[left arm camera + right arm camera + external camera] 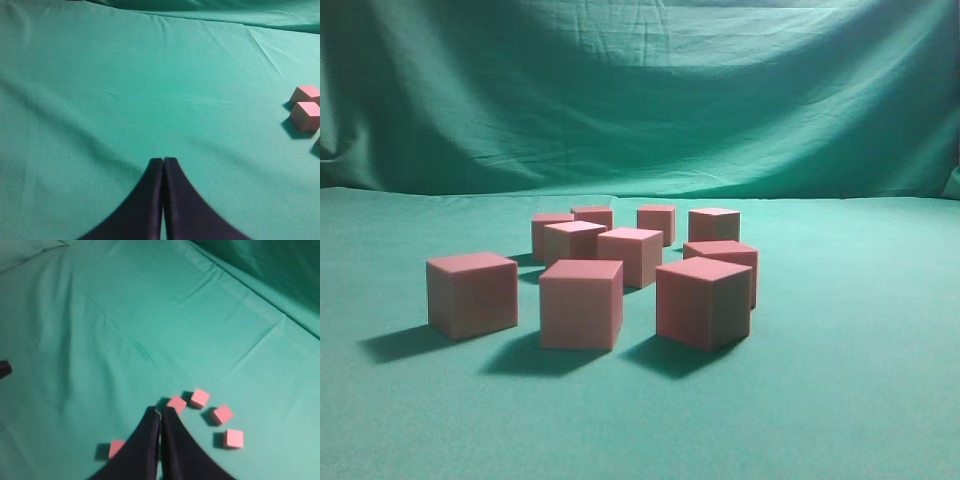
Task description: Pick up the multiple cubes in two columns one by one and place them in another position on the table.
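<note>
Nearest my exterior camera stand three salmon-red cubes in a rough row on the green cloth table (860, 400): the left front cube (472, 293) at about 8 o'clock of the group, the middle front cube (581, 303) at 6 o'clock, and the right front cube (703, 301) at 5 o'clock, turned so one vertical edge faces me. Behind them I count seven more cubes in a loose cluster, among them a centre cube (631, 254) and, at 1 o'clock, a far right cube (714, 224). Each cube rests flat on the cloth, none stacked, with its shadow falling toward 7 o'clock. A wrinkled green backdrop (640, 90) rises behind the table. No arm appears in this view.

From the left wrist camera I see the left gripper (163, 161) at 6 o'clock with its two dark fingers pressed together and nothing between them, above bare cloth; two cubes sit well apart from it at 3 o'clock, at the frame edge.

From the right wrist camera I see the right gripper (160, 410) likewise clenched and empty, high above the table. Five cubes show below it, four arcing from 12 to 3 o'clock of the fingertips and one at 8 o'clock.
</note>
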You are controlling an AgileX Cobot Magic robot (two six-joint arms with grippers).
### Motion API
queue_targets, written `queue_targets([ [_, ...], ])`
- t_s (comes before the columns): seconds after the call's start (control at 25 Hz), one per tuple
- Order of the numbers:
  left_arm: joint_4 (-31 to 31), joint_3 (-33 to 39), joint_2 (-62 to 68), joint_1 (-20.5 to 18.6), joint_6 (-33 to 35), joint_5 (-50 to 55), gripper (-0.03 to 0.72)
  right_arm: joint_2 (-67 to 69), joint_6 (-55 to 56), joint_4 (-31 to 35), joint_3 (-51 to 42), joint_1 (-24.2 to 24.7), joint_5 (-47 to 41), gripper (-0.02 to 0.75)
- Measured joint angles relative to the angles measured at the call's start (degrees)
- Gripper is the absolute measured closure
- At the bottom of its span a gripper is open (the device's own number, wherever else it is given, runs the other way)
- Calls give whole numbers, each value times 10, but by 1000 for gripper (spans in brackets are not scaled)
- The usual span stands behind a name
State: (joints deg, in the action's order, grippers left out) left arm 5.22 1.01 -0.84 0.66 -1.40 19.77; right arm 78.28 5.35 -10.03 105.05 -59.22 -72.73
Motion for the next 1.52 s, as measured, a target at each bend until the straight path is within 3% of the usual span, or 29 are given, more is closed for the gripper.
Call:
queue_targets([
  [0.2, 0, 0, 0, 0, 0, 0, 688, -133, -3, 11, -123, 0, -4, 738],
  [0.44, 0, 0, 0, 0, 0, 0, 688, -275, -31, 73, -274, 0, 19, 738],
  [0.72, 0, 0, 0, 0, 0, 0, 688, -410, -42, 123, -370, 0, 39, 738],
  [0.96, 0, 0, 0, 0, 0, 0, 688, -457, -43, 120, -425, 0, 35, 738],
  [1.2, 0, 0, 0, 0, 0, 0, 688, -489, 1, 97, -531, 2, 103, 738],
  [1.32, 0, 0, 0, 0, 0, 0, 688, -516, 11, 86, -611, 38, 187, 738],
  [1.52, 0, 0, 0, 0, 0, 0, 688, -572, 13, 71, -752, 166, 330, 738],
])
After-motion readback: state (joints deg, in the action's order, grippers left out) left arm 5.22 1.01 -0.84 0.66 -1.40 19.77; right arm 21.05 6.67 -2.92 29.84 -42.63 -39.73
